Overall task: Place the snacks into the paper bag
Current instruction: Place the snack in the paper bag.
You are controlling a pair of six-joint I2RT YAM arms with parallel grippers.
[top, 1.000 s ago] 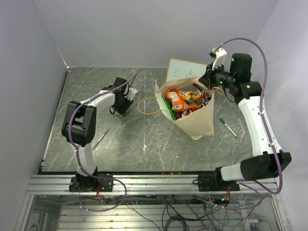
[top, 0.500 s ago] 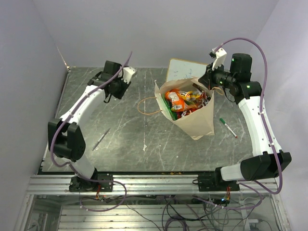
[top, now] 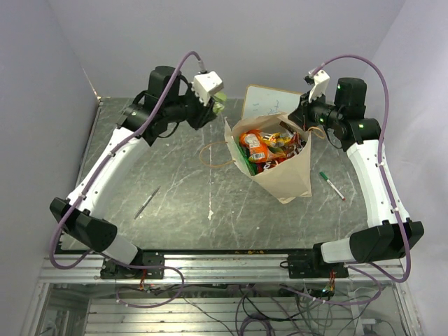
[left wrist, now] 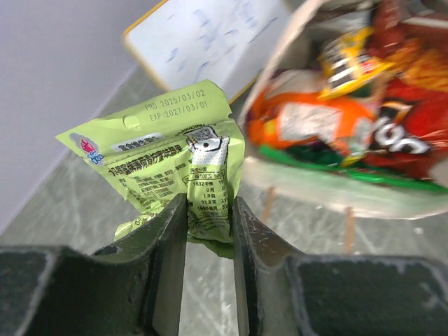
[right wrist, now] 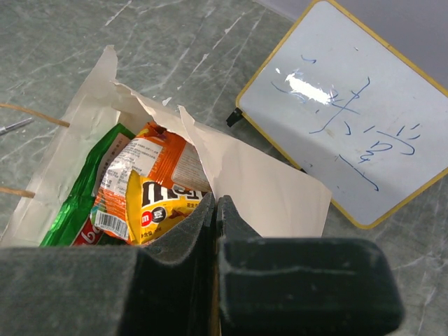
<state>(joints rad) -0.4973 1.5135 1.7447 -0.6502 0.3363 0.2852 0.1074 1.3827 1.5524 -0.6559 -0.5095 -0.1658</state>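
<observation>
Nearest the arm bases, a thin pen (top: 147, 202) lies well left of the paper bag (top: 285, 178), and a green-capped marker (top: 331, 185) lies just right of it. The bag stands open on the marbled table (top: 182, 210). An orange packet (top: 255, 145), a yellow M&M's packet (right wrist: 164, 203) and a green-edged packet (right wrist: 77, 189) sit inside. The right gripper (top: 301, 120) has its jaws pressed together on the bag's far-right rim. The left gripper (left wrist: 208, 206) hangs in the air left of the bag's mouth, jaws clamped on a light-green snack packet (left wrist: 175, 157) that is outside the bag. Behind the bag sits a yellow-framed whiteboard (right wrist: 350, 105).
</observation>
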